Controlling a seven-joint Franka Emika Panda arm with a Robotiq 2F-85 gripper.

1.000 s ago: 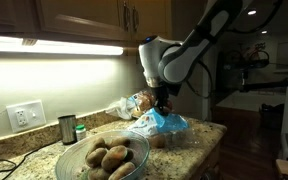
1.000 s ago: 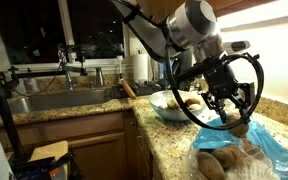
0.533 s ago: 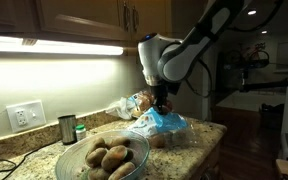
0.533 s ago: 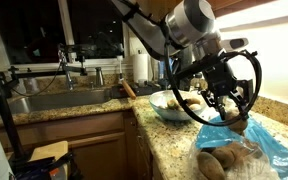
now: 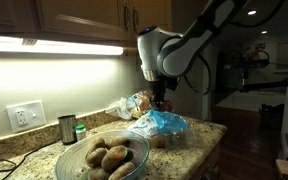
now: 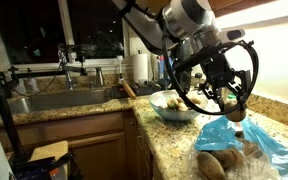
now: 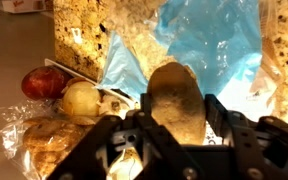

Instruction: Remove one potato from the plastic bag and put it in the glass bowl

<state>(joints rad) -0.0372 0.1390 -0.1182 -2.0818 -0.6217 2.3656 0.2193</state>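
Observation:
My gripper point(image 7: 177, 118) is shut on a brown potato point(image 7: 176, 100), held between both fingers above the blue plastic bag point(image 7: 199, 40). In both exterior views the gripper point(image 5: 162, 100) point(image 6: 234, 108) hangs over the bag point(image 5: 162, 124) point(image 6: 246, 140) on the granite counter, with the potato point(image 6: 237, 115) at its tip. The glass bowl point(image 5: 102, 160) point(image 6: 174, 105) holds several potatoes and stands apart from the bag. More potatoes point(image 6: 224, 162) lie in clear plastic near the bag.
A clear bag with bread, an onion point(image 7: 82, 100) outside it and a red fruit or vegetable lie beside the blue bag. A metal cup point(image 5: 67, 129) and wall outlet point(image 5: 25, 116) stand at the back. A sink point(image 6: 44, 100) is beyond the bowl.
My gripper has risen a little with the potato in it, lifting it clear above the blue bag. The bowl and bags have not moved.

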